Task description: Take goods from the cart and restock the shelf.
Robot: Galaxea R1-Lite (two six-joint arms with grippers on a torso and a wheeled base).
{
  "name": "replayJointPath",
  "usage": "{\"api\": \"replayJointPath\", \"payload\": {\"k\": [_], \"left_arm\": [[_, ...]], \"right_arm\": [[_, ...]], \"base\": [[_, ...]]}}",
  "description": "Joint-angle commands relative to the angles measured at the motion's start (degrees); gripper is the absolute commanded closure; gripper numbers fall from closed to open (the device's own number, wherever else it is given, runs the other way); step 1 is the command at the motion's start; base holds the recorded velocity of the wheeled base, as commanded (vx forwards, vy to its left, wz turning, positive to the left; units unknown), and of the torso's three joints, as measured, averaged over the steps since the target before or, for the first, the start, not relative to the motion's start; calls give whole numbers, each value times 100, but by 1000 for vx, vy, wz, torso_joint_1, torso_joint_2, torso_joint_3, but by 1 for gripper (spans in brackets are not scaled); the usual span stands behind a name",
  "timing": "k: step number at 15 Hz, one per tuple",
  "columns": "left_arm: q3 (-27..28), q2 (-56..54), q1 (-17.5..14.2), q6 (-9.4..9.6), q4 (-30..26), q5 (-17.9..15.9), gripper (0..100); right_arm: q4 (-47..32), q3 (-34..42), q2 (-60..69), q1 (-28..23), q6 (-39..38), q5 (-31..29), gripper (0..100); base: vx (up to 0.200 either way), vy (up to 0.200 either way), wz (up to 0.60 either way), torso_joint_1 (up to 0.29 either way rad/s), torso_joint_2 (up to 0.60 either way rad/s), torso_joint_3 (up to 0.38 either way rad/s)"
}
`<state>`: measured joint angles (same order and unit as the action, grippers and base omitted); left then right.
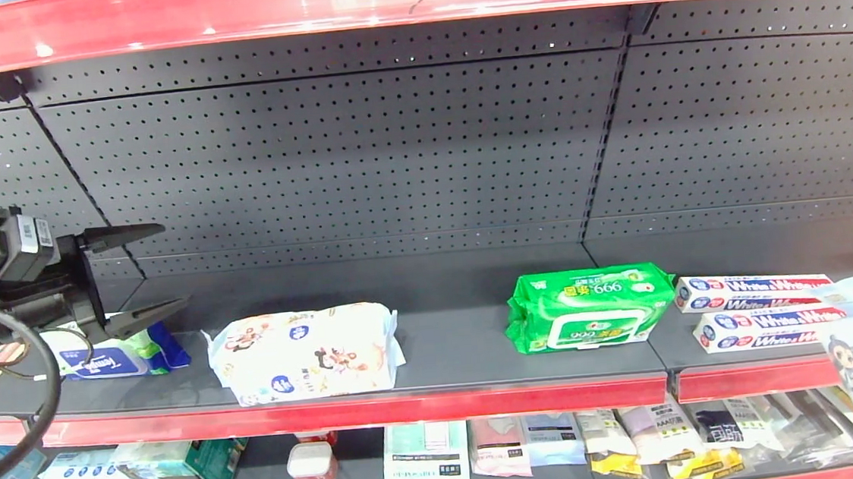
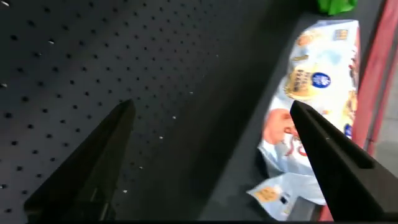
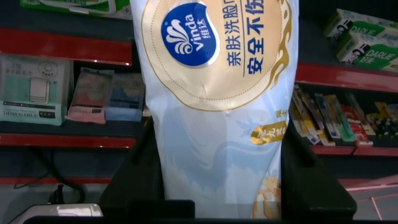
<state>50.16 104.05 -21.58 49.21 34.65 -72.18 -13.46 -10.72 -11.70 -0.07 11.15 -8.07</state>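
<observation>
Farthest left, the left gripper hangs over the grey metal shelf with a red front rail, jaws spread wide and empty, just above a blue-and-white tissue pack. Rightward lie a white cartoon-printed wipes pack, a green wipes pack and 2 white toothpaste boxes, with bare gaps between. At the far right, the right gripper clamps a tall white-and-blue soft bag, not yet on the shelf. Restocking looks partly done, with this bag next.
</observation>
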Motion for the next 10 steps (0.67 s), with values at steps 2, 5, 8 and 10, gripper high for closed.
{"api": "replayJointPath", "payload": {"k": [2,5,8,10], "left_arm": [[-305,-227,48,-1239,60,73,0],[-525,-412,171,-2346,77,73,0],[-596,-508,277,-3023,77,134,0],[-596,-552,268,-3084,69,248,0]], "right_arm": [[27,-45,-60,7,1,60,100],[-8,-71,-7,-1,10,51,100],[-8,-124,-60,-1,36,51,100],[-8,-150,-51,-1,36,42,100]], "base": [[0,0,0,0,0,0],[0,0,0,0,0,0],[0,0,0,0,0,0],[0,0,0,0,0,0]]}}
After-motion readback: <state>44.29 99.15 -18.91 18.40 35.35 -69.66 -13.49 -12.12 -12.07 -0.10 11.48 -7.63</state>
